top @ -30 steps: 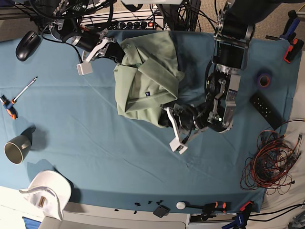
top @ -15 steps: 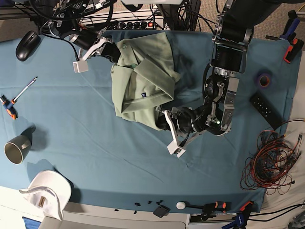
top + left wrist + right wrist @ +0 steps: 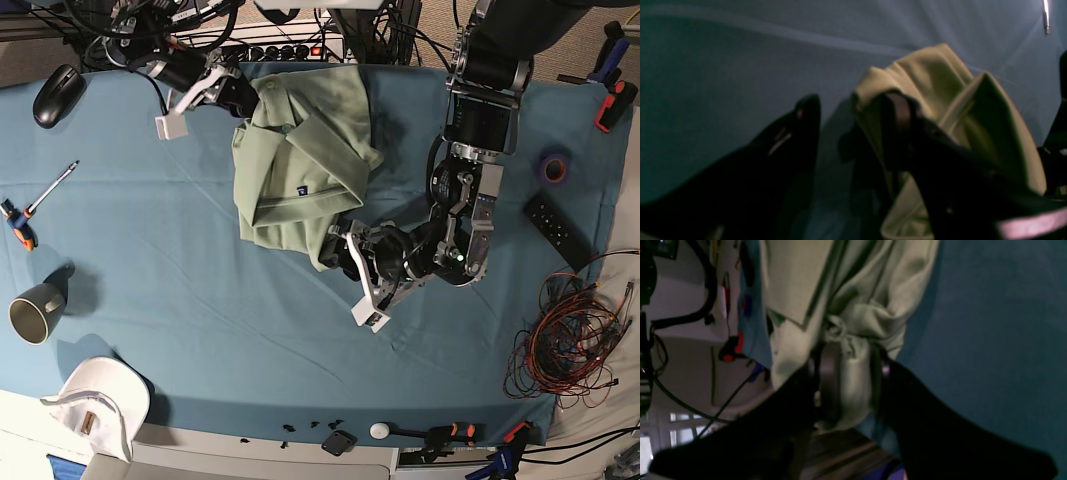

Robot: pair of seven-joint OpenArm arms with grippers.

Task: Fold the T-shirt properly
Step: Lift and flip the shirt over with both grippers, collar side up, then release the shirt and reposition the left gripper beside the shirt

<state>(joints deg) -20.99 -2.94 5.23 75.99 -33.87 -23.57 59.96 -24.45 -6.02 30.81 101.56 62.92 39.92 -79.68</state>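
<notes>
Folded shirt on the desk, both jaws letting go

The desk (image 3: 150, 250) carries the shirt (image 3: 300, 160), a rough folded block at its far middle. The left gripper (image 3: 853, 130) has its jaws apart at the near corner, cloth draped on one. The right gripper (image 3: 848, 373) has jaws parted around a bunched wad at the collar end. Retreating could snag fabric and pull the fold open.

You have the pale sage-green short-sleeved collared cotton T-shirt (image 3: 300, 160) lying bunched and partly folded on the upper middle of the blue cloth. Its collar sits toward the far left corner, a tiny dark blue tag faces up near the middle, and overlapping layers leave the near edge uneven.
</notes>
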